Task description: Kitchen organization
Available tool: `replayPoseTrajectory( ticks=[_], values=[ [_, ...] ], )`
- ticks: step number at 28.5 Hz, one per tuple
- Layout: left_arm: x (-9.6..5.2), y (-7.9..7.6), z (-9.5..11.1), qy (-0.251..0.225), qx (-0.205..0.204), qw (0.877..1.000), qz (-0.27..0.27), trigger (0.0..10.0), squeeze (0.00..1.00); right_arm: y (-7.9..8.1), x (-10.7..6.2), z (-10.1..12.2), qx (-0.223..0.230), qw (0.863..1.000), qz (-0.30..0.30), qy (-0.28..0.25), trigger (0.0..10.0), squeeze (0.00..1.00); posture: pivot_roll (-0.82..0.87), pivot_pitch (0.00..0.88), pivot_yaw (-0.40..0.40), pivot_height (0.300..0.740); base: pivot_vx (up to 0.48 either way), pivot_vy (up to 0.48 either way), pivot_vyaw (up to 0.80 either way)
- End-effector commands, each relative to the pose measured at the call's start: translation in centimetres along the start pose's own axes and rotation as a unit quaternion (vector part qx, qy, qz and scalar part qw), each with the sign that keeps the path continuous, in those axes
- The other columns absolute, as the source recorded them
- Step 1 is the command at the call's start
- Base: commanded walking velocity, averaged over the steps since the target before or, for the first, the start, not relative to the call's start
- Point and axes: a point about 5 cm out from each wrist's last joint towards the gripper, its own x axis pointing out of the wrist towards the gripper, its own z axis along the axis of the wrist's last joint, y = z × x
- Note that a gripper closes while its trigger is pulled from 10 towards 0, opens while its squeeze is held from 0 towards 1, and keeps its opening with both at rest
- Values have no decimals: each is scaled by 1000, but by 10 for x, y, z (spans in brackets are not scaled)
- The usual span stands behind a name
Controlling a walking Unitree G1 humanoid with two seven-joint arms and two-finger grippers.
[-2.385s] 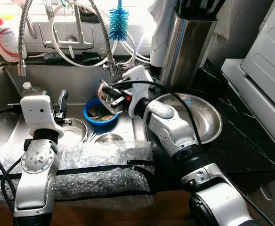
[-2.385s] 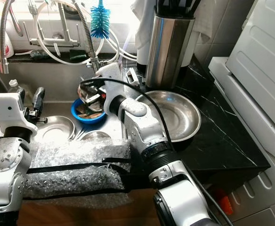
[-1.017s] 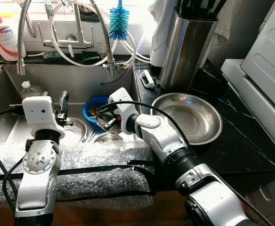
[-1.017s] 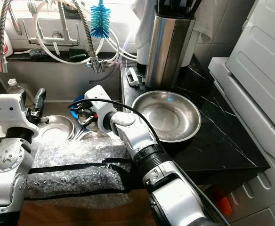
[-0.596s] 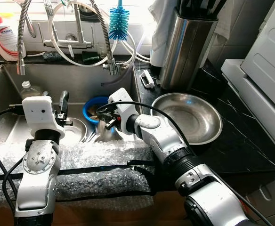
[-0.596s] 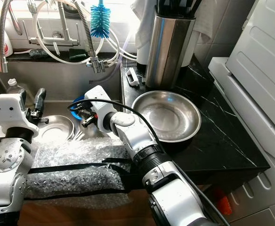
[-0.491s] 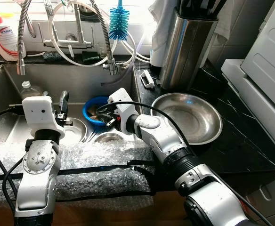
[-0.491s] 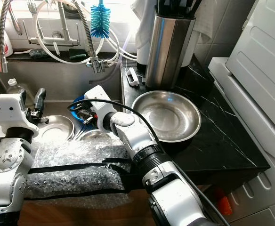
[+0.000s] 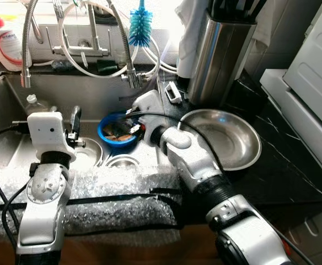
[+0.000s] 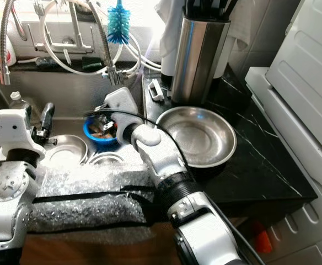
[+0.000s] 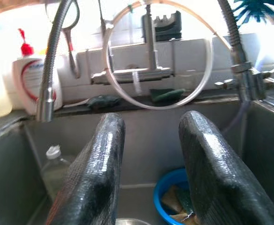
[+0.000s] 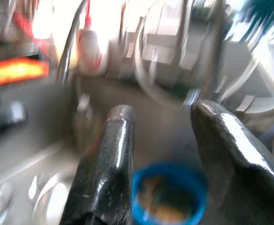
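Blue bowl (image 9: 117, 130), turquoise brush (image 9: 140, 26), black marble-veined counter (image 9: 293, 165).

Left eye view: from the head, looking forward and down over the sink (image 9: 6, 105) and black counter (image 9: 293, 165).
Right eye view: same stance, set slightly rightward.
Eye overlap: sink, blue bowl (image 10: 97, 131), steel bowl (image 10: 202, 135), both arms.
Left wrist view: about rim height over the sink, close, facing the back wall along the left gripper (image 11: 148, 173).
Right wrist view: close above the blue bowl, blurred, along the right gripper (image 12: 163, 159).
Wrist overlap: blue bowl, faucet hoses (image 11: 127, 84).
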Motion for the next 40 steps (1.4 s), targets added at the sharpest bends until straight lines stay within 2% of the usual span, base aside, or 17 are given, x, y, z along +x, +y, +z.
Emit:
replayPoseTrajectory(
  ticks=[1,3,4,6,8,9,11,14,16,19,21,25,27,28,29,31,40],
  values=[
    [-1,-4,10,-26,11,1000,-13,10000,0,-8,-7,12,-31,998,-34,-38,10000,0,-16,0,-76,727,0,0,0],
    [-1,-5,11,-29,15,999,-16,10000,0,-11,-12,18,-46,996,-48,-56,10000,0,-18,0,-77,727,0,0,0],
    [-1,-5,12,-34,20,999,-20,10000,0,-21,-30,31,-61,988,-95,-101,10000,0,-21,0,-77,727,0,0,0],
    [-1,-5,12,-35,21,999,-20,10000,0,-24,-37,35,-63,985,-111,-113,10000,0,-21,0,-77,727,0,0,0],
    [-1,-4,13,-36,23,999,-21,10000,0,-31,-56,39,-66,977,-152,-132,10000,0,-24,0,-75,727,0,0,0],
    [-2,-1,13,-36,27,999,-22,10000,0,-38,-81,38,-70,968,-196,-143,10000,0,-31,0,-73,727,0,0,0],
    [-3,1,12,-35,30,999,-23,10000,0,-42,-101,35,-91,959,-228,-142,10000,0,-37,0,-71,727,0,0,0],
    [-4,2,11,-35,30,999,-24,10000,0,-47,-113,32,-96,953,-253,-135,10000,0,-42,0,-69,727,0,0,0],
    [-5,4,11,-34,31,999,-24,10000,0,-54,-133,25,-101,943,-293,-119,10000,0,-43,0,-67,727,0,0,0],
    [-6,6,11,-33,32,999,-23,10000,0,-60,-158,11,-108,936,-326,-73,10000,0,-42,0,-68,727,0,0,0],
    [-7,6,11,-34,33,999,-23,10000,0,-60,-166,8,-105,933,-339,-58,10000,0,-40,0,-69,727,0,0,0],
    [-4,7,11,-34,33,999,-23,10000,0,-71,-177,7,-30,916,-397,-52,10000,0,-55,0,-64,727,0,0,0],
    [-4,6,11,-34,32,999,-23,10000,0,-73,-178,8,-26,912,-405,-52,10000,0,-56,0,-64,727,0,0,0],
    [-3,6,11,-34,32,999,-24,10000,0,-75,-179,9,-25,910,-410,-51,10000,961,-56,0,-64,727,0,0,0],
    [-3,4,11,-34,29,999,-24,10000,0,-78,-180,9,0,904,-423,-57,10000,1000,-58,0,-63,727,0,0,0],
    [-2,1,11,-34,25,999,-28,10000,0,-83,-183,6,42,891,-450,-46,10000,1000,-59,0,-65,727,0,0,0],
    [-1,6,11,-34,27,999,-22,10000,0,-93,-192,0,65,876,-477,-20,10000,1000,-57,0,-68,727,0,0,0]
  ],
)
